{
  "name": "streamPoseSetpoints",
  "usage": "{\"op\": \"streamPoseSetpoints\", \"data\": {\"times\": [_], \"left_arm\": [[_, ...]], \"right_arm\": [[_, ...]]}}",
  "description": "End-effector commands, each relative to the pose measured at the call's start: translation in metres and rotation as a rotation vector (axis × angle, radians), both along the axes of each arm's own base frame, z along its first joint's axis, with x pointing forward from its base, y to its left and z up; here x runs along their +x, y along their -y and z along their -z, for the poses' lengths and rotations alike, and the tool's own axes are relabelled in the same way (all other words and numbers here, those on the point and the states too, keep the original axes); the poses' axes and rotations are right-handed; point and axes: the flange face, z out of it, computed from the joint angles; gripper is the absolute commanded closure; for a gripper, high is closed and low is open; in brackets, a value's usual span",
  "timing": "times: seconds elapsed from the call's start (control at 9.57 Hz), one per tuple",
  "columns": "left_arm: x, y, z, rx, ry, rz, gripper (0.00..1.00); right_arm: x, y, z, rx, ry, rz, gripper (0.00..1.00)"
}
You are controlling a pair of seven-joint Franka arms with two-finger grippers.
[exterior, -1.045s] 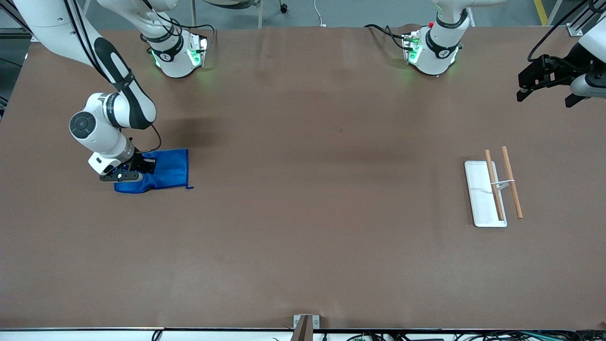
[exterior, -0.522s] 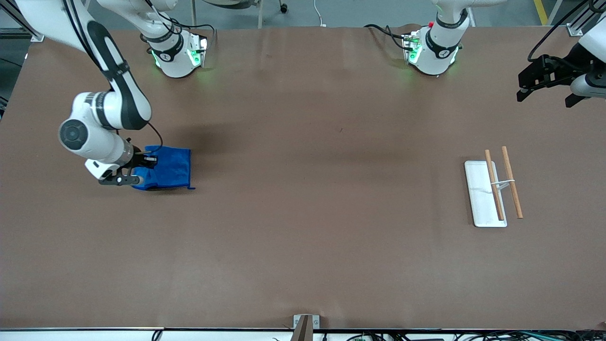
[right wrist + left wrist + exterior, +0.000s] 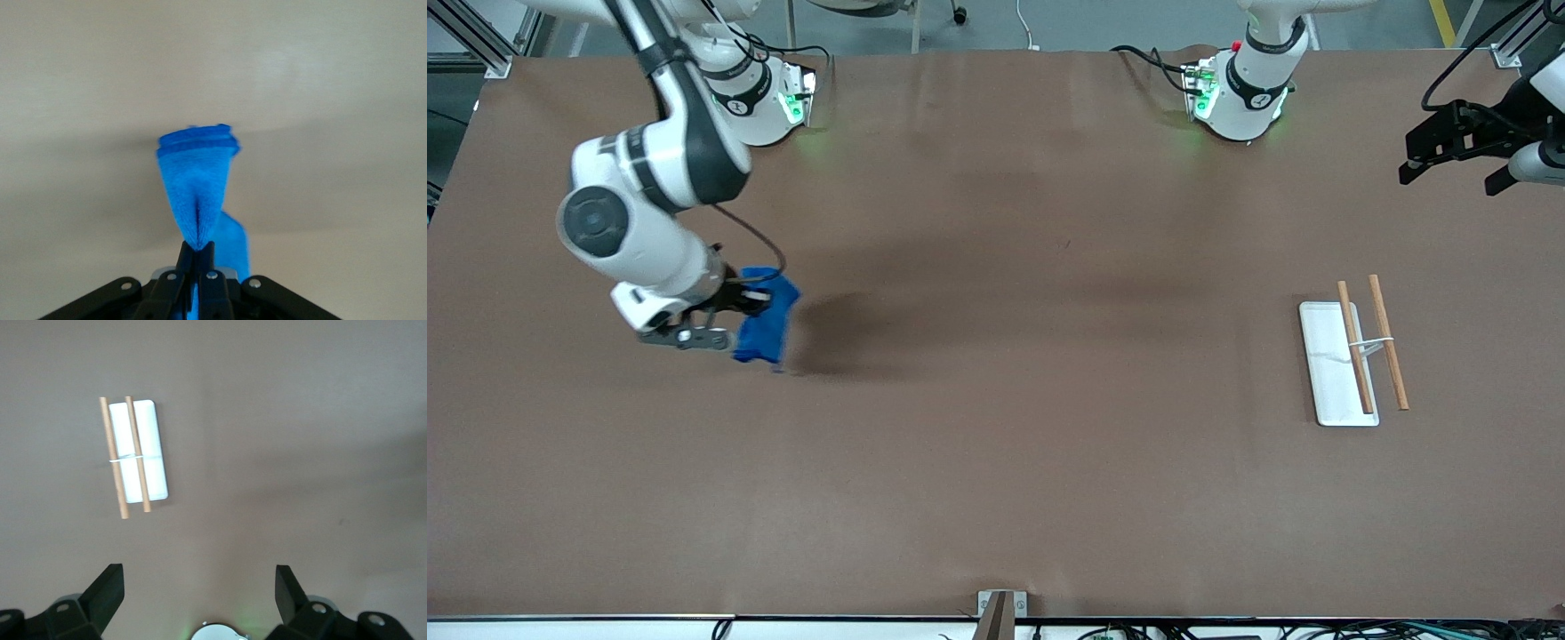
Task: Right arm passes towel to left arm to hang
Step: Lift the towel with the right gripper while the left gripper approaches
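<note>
Towel (image 3: 767,322) partly hidden by right claw (image 3: 725,322), motion-blurred.

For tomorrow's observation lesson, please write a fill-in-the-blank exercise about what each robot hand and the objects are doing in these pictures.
1. The right hand is shut on the small bright ____ soft cloth towel.
2. The left hand holds nothing; its fingers are ____.
3. Two wooden rods are joined by a thin crosspiece over the flat ____ rectangular base.
4. The towel hangs from the right hand, ____ the brown table.

Missing words: blue; open; white; above
</note>
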Motion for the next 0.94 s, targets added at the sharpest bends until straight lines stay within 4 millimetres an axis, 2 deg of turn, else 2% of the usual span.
{"op": "streamPoseSetpoints", "data": {"times": [0.0,0.21,0.31,0.52,0.63,0.84], "left_arm": [[0.027,0.025,0.063,-0.22,-0.149,0.024,0.0],[0.058,0.049,0.129,-0.471,-0.287,0.032,0.0],[0.072,0.061,0.162,-0.601,-0.347,0.026,0.0],[0.088,0.077,0.204,-0.768,-0.433,-0.011,0.0],[0.088,0.088,0.232,-0.863,-0.488,-0.031,0.0],[0.073,0.118,0.282,-1.005,-0.466,-0.029,0.0]], "right_arm": [[0.01,-0.056,-0.024,0.178,0.013,0.04,1.0],[0.017,-0.111,-0.024,0.37,0.042,0.067,1.0],[0.014,-0.141,-0.032,0.469,0.05,0.08,1.0],[0.007,-0.189,-0.043,0.678,0.049,0.171,1.0],[-0.002,-0.211,-0.049,0.759,0.061,0.211,1.0],[-0.013,-0.242,-0.058,0.917,0.075,0.346,1.0]]}}
